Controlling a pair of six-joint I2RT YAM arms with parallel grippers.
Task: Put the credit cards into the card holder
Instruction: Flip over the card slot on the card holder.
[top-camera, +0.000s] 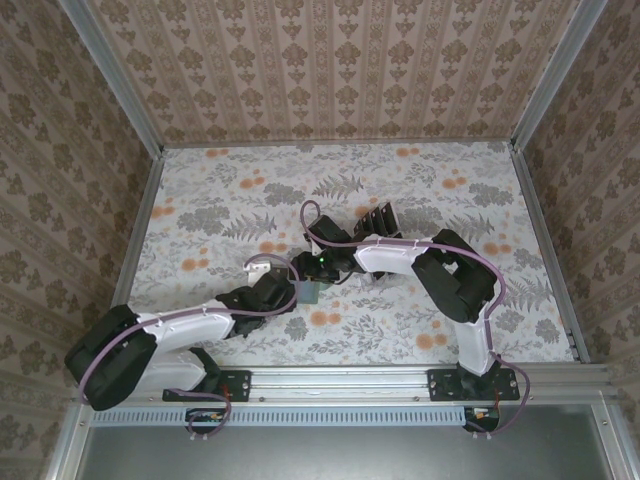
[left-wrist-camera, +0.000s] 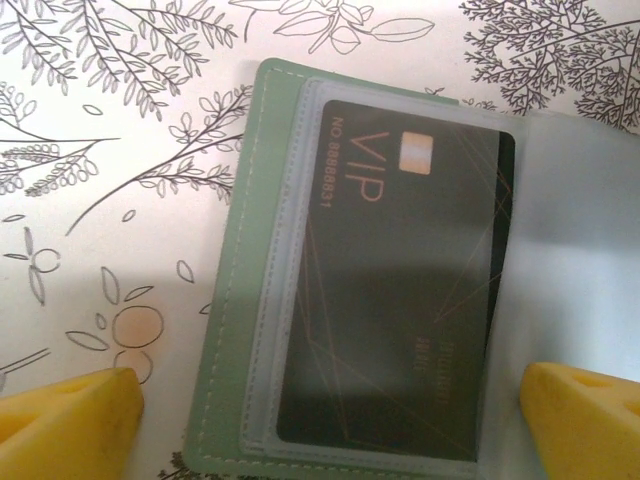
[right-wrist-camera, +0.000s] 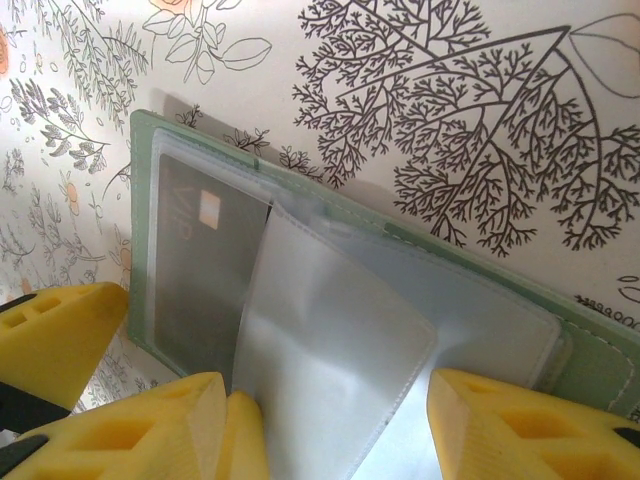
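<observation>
The left tool (left-wrist-camera: 330, 388) stands released, fingers wide, over the card holder (left-wrist-camera: 232, 300) lying open on the counter (left-wrist-camera: 90, 210). One black credit card (left-wrist-camera: 400, 300) sits in its clear pocket (left-wrist-camera: 283, 330). The right tool (right-wrist-camera: 328, 385) straddles a raised clear flap (right-wrist-camera: 335, 320) without gripping it.

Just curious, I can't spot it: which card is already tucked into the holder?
On the floral table, find the open grey-green card holder near its middle. Under its clear sleeve lies a black card, marked by gold VIP lettering and a chip.
</observation>
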